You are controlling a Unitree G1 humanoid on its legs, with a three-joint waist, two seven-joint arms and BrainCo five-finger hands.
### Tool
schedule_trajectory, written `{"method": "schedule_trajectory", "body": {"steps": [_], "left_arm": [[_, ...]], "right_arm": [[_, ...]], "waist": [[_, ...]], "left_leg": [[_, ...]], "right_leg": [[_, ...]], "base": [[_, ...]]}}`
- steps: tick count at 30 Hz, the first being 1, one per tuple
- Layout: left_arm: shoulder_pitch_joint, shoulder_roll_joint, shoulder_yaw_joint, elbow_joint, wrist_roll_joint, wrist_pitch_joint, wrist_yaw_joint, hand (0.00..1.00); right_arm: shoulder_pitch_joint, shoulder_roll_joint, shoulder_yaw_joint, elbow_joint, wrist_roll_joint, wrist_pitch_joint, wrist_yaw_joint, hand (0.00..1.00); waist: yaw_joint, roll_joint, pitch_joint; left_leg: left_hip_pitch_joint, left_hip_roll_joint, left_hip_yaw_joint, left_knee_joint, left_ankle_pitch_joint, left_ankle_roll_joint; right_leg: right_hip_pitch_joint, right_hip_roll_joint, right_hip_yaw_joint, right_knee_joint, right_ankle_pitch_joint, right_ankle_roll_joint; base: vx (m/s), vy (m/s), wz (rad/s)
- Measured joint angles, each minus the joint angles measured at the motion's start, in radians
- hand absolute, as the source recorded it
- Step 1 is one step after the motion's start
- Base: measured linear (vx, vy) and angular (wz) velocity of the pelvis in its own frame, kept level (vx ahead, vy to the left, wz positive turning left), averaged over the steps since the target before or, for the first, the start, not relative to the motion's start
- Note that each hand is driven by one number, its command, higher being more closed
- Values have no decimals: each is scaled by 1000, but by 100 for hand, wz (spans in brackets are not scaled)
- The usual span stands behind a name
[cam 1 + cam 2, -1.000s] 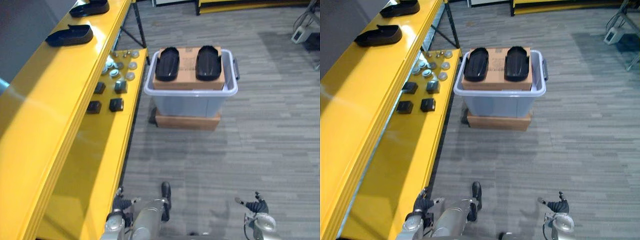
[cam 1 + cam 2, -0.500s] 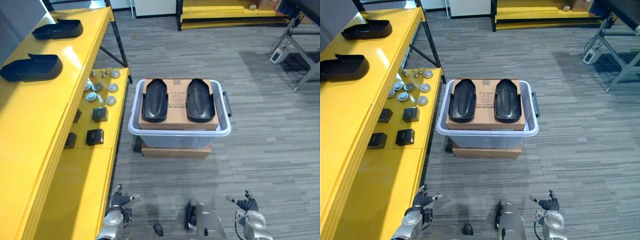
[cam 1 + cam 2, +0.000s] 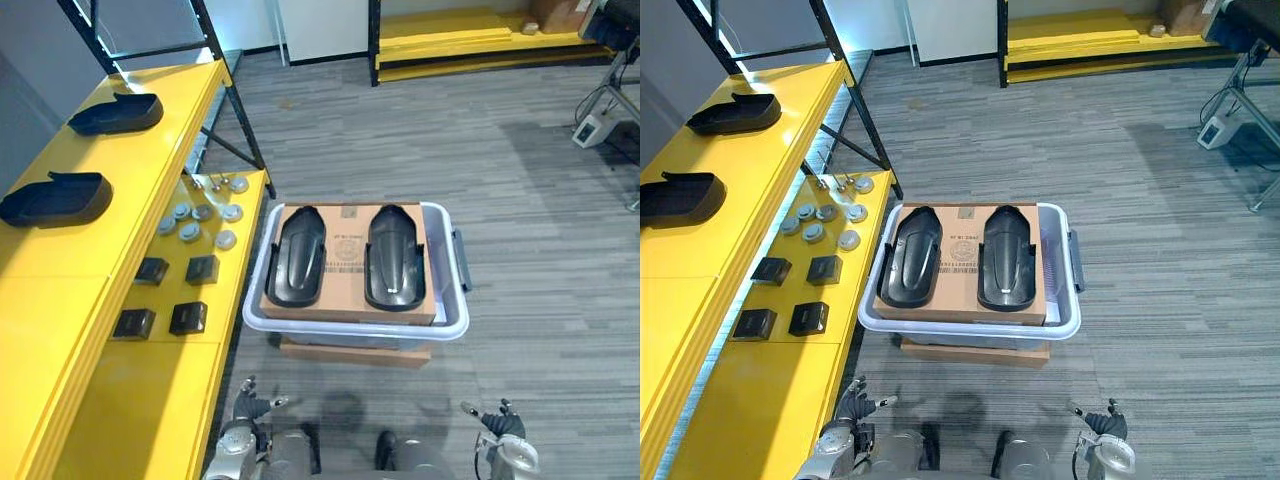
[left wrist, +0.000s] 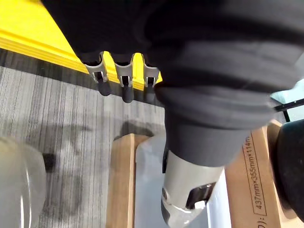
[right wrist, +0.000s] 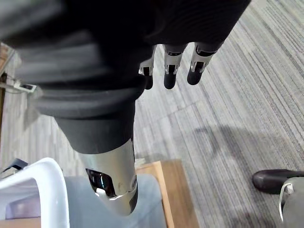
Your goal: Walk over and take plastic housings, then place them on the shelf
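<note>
Left eye view — plastic housings [image 3: 296,258] atop box [image 3: 348,250]; left hand [image 3: 244,407], right hand [image 3: 497,423] — fingers seemingly loose, empty.

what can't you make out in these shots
Eye views: the inside of the grey bin, covered by the cardboard box that carries the black housings.
Eye views: the lower box under the bin, mostly hidden by it.
Eye views: the small round parts on the lower yellow shelf, too small to identify.

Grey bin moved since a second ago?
No. The grey bin still sits on the cardboard base beside the yellow shelf; the whole view shifted.
</note>
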State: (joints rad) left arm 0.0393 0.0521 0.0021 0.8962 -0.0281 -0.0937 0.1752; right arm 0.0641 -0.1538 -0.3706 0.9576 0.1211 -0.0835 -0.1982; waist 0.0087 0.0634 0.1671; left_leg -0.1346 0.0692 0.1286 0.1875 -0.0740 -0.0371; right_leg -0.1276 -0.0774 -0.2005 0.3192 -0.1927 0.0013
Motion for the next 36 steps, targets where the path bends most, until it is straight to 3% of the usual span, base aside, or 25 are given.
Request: {"method": "schedule_trajectory", "body": {"steps": [3, 7, 14, 17, 21, 25, 27, 31, 36], "left_arm": [[10, 23, 2, 1, 0, 1, 0, 0], [14, 57, 11, -3, 1, 1, 0, 0], [29, 69, 15, -45, 11, -1, 0, 0], [41, 66, 12, -51, 26, -3, -1, 0], [85, 46, 8, -82, 41, -14, -3, 0], [104, 38, 1, -82, 42, -20, -17, 0], [111, 36, -3, -82, 42, -24, -22, 0], [135, 37, -11, -81, 42, -24, -22, 0], [156, 35, -12, -79, 39, -25, -20, 0]], "right_arm": [[-2, 1, -46, -1, 36, 1, -5, 0], [0, -4, -138, -47, 72, 4, -18, 0], [36, -87, -247, -519, 73, -3, -64, 0], [41, -108, -235, -686, 49, -29, -64, 0], [26, -185, -98, -830, -43, -57, -53, 0], [-45, -221, 21, -796, -116, -67, -34, 0], [-121, -232, 83, -686, -146, -61, -34, 0], [-194, -245, 161, -583, -171, -50, -35, 0], [-312, -251, 229, -416, -186, -20, -37, 0]], "waist": [[3, -6, -2], [3, -8, -2], [-26, -17, -15], [-25, -27, -31], [-22, -24, -62], [-10, -21, -79], [14, -19, -80], [34, -19, -79], [40, -8, -65]], "left_leg": [[32, -17, 51, -42, -2, 5], [64, -23, 87, -61, -8, 14], [98, -38, 109, -123, -9, 15], [108, -38, 108, -134, -8, 16], [121, -43, 76, -152, -3, 23], [110, -48, 37, -165, 11, 34], [107, -54, 7, -190, 36, 37], [83, -60, -31, -197, 61, 41], [57, -71, -82, -253, 125, 39]], "right_leg": [[22, -7, 44, -65, 29, 32], [52, -5, 84, -126, 56, 46], [64, -6, 141, -198, 93, 62], [77, -4, 145, -220, 100, 64], [105, -4, 114, -241, 102, 63], [112, -4, 78, -252, 104, 61], [114, -6, 46, -253, 108, 58], [106, -11, 14, -256, 118, 53], [76, -14, -35, -255, 136, 54]], "base": [[120, 143, -35], [109, 81, -37], [55, 47, -24], [35, 26, -7], [24, 10, 18], [-15, -8, 32], [-56, -9, 39], [-67, 3, 34], [-107, 3, 31]]}}
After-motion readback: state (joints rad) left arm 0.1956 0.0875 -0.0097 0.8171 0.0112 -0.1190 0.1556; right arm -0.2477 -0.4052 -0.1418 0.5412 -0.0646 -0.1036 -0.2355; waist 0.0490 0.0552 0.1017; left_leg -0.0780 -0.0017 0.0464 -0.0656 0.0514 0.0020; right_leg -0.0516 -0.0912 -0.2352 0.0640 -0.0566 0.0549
